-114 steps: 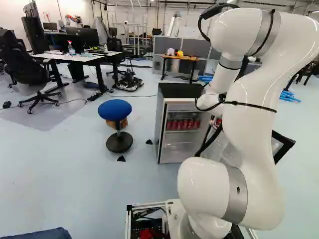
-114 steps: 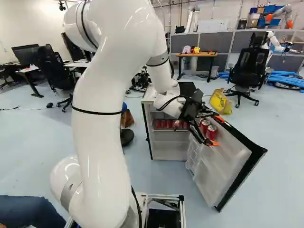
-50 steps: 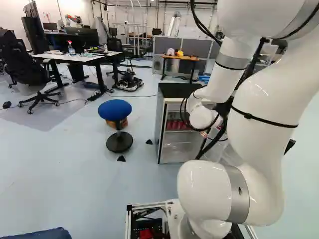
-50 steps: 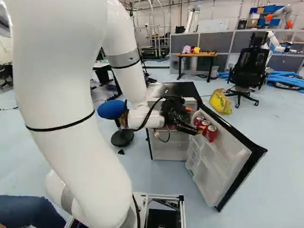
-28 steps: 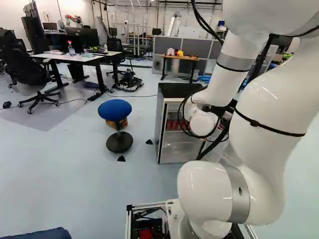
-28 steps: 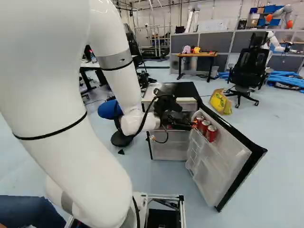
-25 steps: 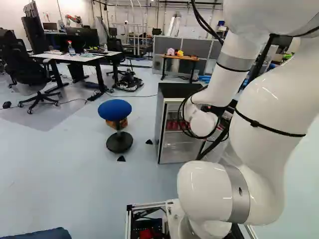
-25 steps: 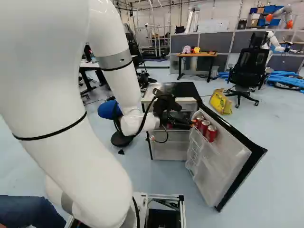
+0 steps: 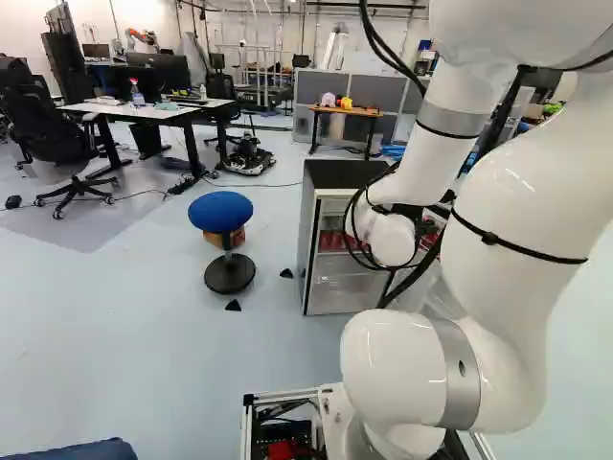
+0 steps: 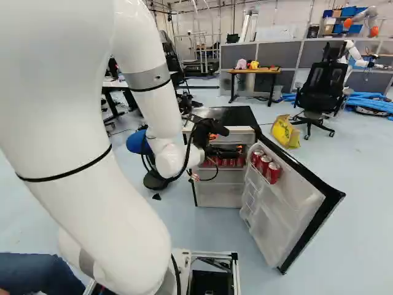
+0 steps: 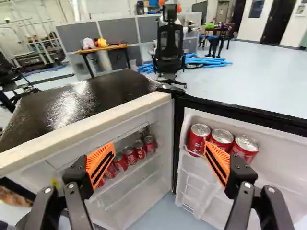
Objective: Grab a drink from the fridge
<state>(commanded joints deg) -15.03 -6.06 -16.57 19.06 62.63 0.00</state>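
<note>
My gripper (image 10: 226,142) is at the upper front of the fridge (image 10: 228,115), whose door (image 10: 293,212) stands wide open. In the wrist view the gripper (image 11: 159,153) has its orange-padded fingers spread wide with nothing between them. Beyond one finger, several red cans (image 11: 129,155) stand in a row on a shelf inside; that finger hides part of the row. The other finger overlaps the view of three red cans (image 11: 245,147) in the door rack; in the right base view a gap separates them. The wrist hides the gripper in the left base view.
The fridge's dark top (image 11: 72,103) and pale front edge (image 11: 96,122) lie just beyond the gripper. A blue stool (image 9: 220,213) stands beside the fridge. A yellow bag (image 10: 285,131) and a black chair (image 10: 320,89) are behind the door. Another robot (image 10: 369,18) is far back.
In the right base view my gripper has swung left, from beside the door cans to the fridge's interior, and turned, so the shelf cans show again. The base and the door have not moved.
</note>
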